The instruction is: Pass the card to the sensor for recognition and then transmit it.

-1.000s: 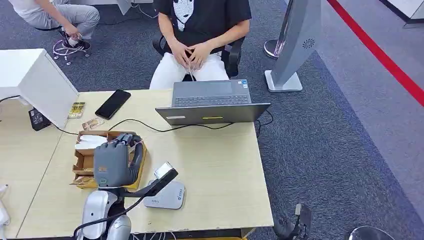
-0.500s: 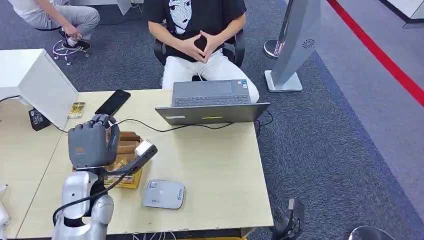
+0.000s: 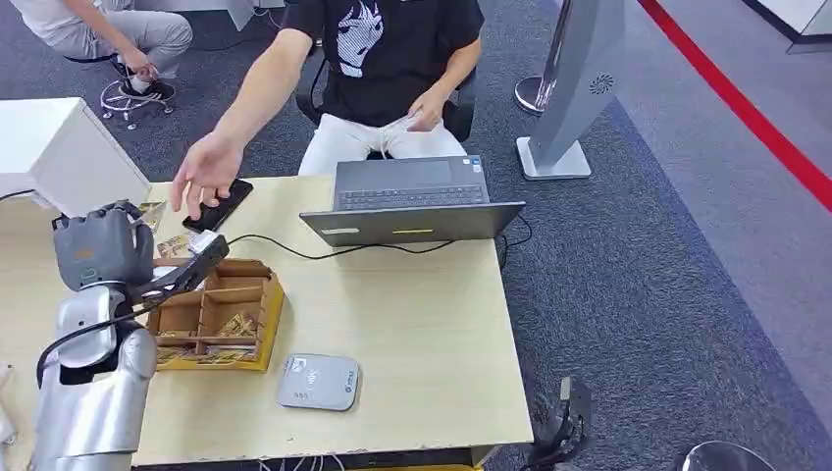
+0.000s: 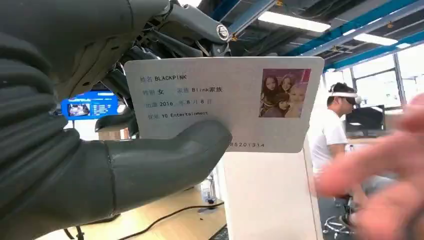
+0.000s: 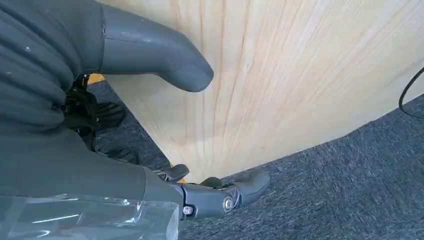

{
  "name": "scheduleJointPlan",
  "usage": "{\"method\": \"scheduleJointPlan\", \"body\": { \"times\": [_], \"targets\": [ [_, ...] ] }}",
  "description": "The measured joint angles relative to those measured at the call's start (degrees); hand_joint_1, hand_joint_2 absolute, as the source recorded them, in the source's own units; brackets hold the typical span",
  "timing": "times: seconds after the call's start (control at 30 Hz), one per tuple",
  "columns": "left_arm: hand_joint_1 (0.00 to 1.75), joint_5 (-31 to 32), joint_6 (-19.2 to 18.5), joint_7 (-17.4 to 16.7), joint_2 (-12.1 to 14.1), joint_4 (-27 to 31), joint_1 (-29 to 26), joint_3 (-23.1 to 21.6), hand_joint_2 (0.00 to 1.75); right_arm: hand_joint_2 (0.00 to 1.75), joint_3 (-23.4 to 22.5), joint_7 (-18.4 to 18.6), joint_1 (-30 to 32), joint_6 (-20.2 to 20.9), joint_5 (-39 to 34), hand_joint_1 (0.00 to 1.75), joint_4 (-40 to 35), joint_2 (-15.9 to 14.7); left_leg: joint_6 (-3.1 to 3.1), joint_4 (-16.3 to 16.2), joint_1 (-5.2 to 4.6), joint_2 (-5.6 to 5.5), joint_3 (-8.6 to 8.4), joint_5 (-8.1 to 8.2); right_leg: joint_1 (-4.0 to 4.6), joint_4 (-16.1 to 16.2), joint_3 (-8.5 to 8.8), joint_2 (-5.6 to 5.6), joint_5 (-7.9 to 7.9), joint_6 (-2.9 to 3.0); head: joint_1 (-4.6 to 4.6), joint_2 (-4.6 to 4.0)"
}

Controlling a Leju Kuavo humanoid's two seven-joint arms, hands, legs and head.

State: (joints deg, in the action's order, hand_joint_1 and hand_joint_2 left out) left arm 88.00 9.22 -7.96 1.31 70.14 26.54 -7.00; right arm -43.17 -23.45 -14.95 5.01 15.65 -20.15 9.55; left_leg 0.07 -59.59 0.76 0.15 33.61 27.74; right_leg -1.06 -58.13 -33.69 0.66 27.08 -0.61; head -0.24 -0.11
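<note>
Left hand [image 3: 93,248] pinching card [image 4: 225,102] above table's [image 3: 422,314] far-left corner, person's hand [image 3: 206,172] reaching close. My worry: thumb-only pinch, mistimed release drops card. Right hand [image 5: 150,115] spread, holding nothing, beside table edge.

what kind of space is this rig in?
Likely an office or lab demo area: grey carpet, a light wooden desk with a laptop, and exposed ceiling lights in the left wrist view.

Even overhead light was bright, with soft shadows; a person's hand [image 4: 385,185] blurred near the left wrist camera.
</note>
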Motion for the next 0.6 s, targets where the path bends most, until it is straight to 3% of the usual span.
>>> {"method": "scheduleJointPlan", "body": {
  "times": [0.4, 0.43, 0.47, 0.6],
  "targets": [
    [1.75, -0.11, 0.39, 3.63, 0.39, -0.9, -0.47, 4.9, 1.75, 1.75, 0.15, -0.09, 0.02, 0.02, -0.24, 0.0, 0.0, 0.0, 0.0, 0.0, 0.01, 0.01, 0.01, 0.0, 0.0, 0.0, -0.01, 0.01, 0.0, 0.0, 0.0, 0.0],
    [0.33, -0.22, 0.44, 4.31, 0.28, -0.88, -0.56, 5.4, 1.75, 1.75, 0.15, -0.09, 0.02, 0.04, -0.33, 0.0, 0.0, 0.0, 0.0, 0.01, 0.01, 0.03, 0.01, 0.0, 0.0, 0.0, -0.01, 0.02, -0.01, 0.01, 0.0, 0.0],
    [0.0, -0.33, 0.48, 5.0, 0.09, -0.85, -0.67, 5.99, 1.75, 1.75, 0.15, -0.09, 0.03, 0.04, -0.54, 0.0, 0.0, 0.0, 0.0, 0.01, 0.01, 0.05, 0.0, 0.0, 0.0, 0.0, -0.02, 0.05, 0.0, 0.01, 0.0, 0.0],
    [0.0, -0.76, 0.48, 6.84, -0.59, 0.06, -1.74, 7.97, 1.75, 1.75, 0.24, -0.2, 0.1, 0.04, -1.12, 0.0, 0.0, 0.0, 0.0, 0.0, 0.01, 0.1, 0.0, 0.0, 0.0, 0.0, -0.03, 0.11, -0.01, 0.01, 0.0, 0.0]
  ]
}}
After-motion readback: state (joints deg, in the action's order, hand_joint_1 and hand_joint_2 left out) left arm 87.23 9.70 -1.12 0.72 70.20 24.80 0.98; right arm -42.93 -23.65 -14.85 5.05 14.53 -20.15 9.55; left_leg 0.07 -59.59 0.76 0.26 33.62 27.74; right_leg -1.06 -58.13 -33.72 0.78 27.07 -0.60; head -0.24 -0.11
